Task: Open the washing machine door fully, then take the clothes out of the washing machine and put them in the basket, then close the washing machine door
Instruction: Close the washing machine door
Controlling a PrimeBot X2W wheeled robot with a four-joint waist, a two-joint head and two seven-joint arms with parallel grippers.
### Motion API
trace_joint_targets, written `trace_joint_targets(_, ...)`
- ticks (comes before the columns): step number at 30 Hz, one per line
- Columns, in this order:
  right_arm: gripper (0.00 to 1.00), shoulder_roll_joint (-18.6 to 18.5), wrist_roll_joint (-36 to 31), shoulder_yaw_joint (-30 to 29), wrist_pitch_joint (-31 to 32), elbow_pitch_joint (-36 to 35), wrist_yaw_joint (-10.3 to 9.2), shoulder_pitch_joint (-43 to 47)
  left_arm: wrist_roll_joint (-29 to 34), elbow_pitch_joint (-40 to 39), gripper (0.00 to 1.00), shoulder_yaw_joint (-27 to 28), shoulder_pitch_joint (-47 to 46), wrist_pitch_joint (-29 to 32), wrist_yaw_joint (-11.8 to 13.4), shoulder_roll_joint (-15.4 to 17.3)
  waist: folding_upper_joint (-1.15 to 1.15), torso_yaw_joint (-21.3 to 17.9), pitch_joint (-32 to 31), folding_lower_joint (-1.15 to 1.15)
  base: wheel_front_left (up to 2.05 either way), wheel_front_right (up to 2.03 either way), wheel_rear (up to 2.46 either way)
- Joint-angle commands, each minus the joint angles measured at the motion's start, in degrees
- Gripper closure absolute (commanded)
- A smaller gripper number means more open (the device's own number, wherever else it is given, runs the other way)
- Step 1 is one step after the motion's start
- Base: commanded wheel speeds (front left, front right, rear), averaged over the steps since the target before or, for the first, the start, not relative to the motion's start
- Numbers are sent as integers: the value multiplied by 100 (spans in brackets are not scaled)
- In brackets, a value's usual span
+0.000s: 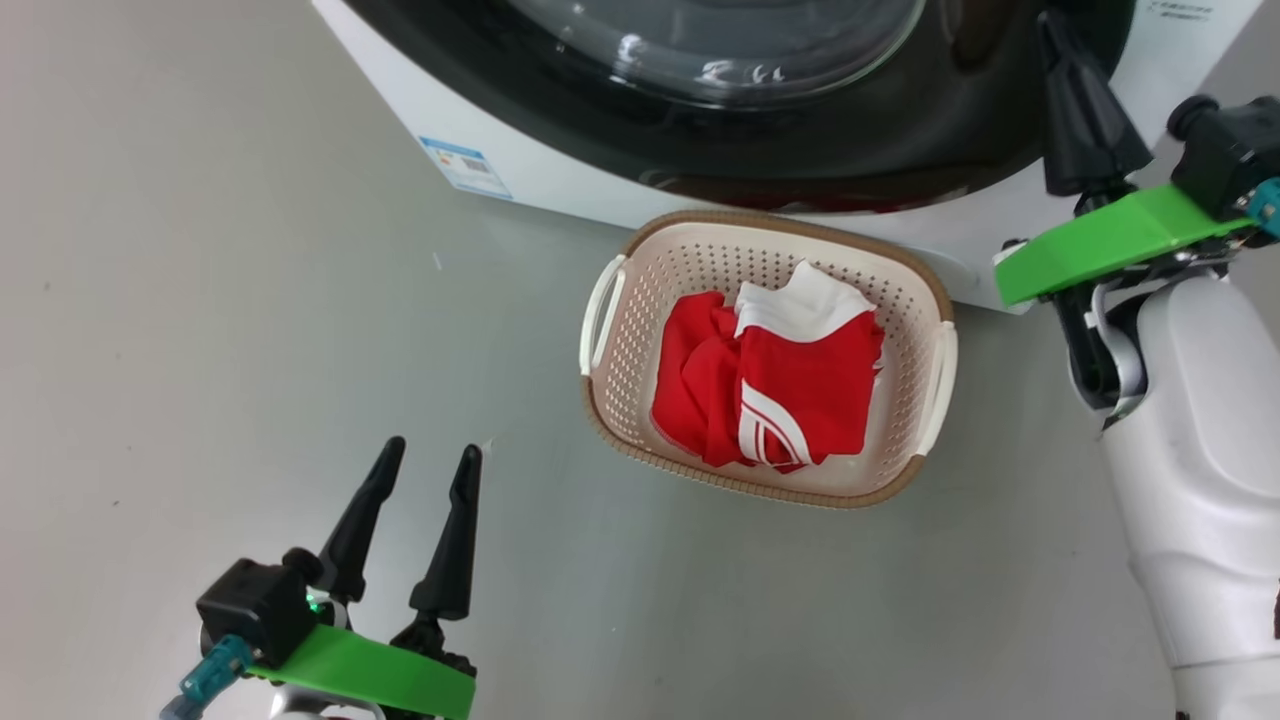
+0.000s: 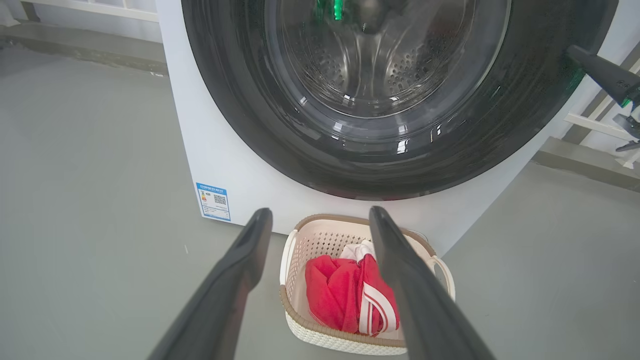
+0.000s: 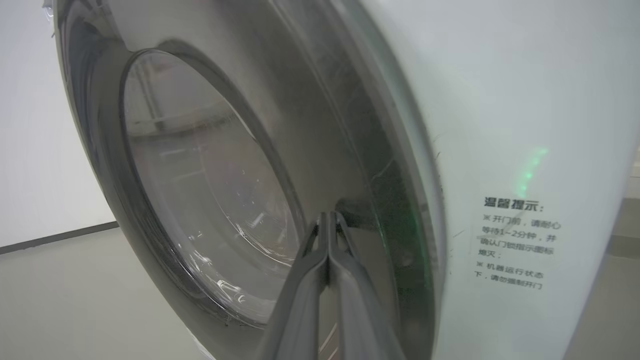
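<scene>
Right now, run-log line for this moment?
red jersey in basket | washing machine door about closed | right fingers shut, at rim | left fingers open, empty

The left gripper (image 2: 320, 212) hangs low over the grey floor (image 2: 90, 225), its two dark fingers (image 2: 225, 300) spread wide with nothing between them. Past them the basket (image 2: 295, 250) stands on the floor just in front of the washing machine (image 2: 235, 165), and the clothes (image 2: 335, 295) lie bunched inside it, red with white stripes and a white part on top. The washing machine door (image 2: 240, 100) lies flat against the white front, and the steel drum (image 2: 400, 75) shows through its glass. A blue label (image 2: 213, 201) sits at the machine's lower corner. At the door's right rim the right gripper (image 2: 580, 55) shows as one dark wedge, tip at the black edge.
</scene>
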Motion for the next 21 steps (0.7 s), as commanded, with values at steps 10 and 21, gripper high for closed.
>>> trace_joint_targets(10, 100, 79, -168, -261, -37, -245, 18, -450, -99, -111, 0, 151, -186, -70, -32, 80, 0, 128, 192, 0, 0, 0, 0)
trace_joint_targets(21, 100, 132, -146, -181, -37, -255, 18, -339, -87, -78, 0, 203, -209, -70, -32, 125, 0, 34, 137, 0, 0, 0, 0)
